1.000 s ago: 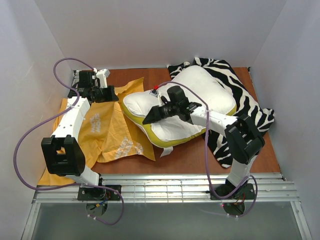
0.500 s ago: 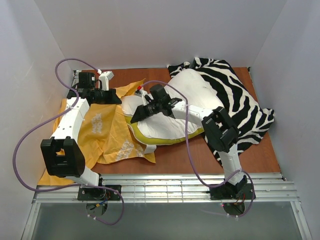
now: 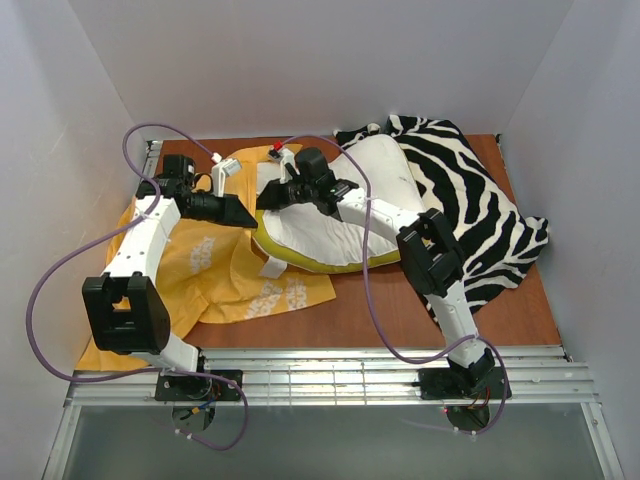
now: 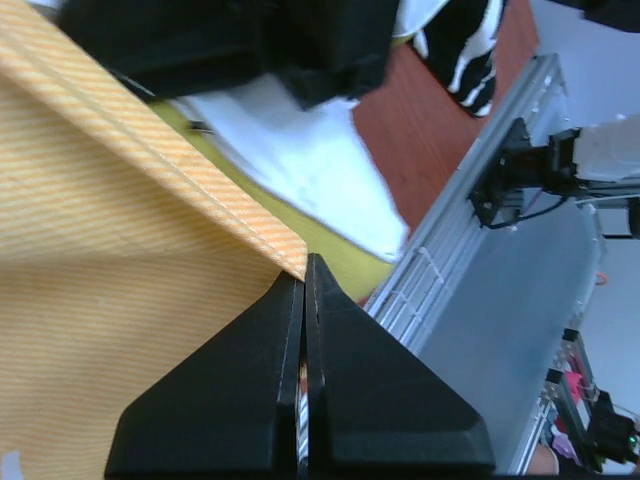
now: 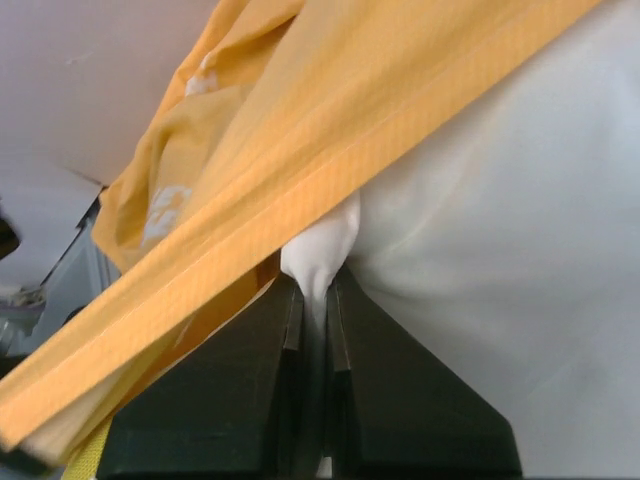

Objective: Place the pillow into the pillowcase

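White prints on the pillowcase (image 3: 205,262), centre left, are too small to read. The left gripper (image 4: 303,268) pinches its orange hem. The right gripper (image 5: 316,290) pinches a fold of the pillow (image 3: 345,215), mid-frame, just below that hem.

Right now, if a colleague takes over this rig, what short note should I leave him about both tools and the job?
Left tool: shut on the hem of the pillowcase, holding the opening up.
Right tool: shut on a pinch of the pillow at its left end, just under the pillowcase hem.
Pillow: mostly outside the case, its right side on the zebra cloth.
Done: both grasps made, pillow end at the opening.
Left: push the whole pillow inside.
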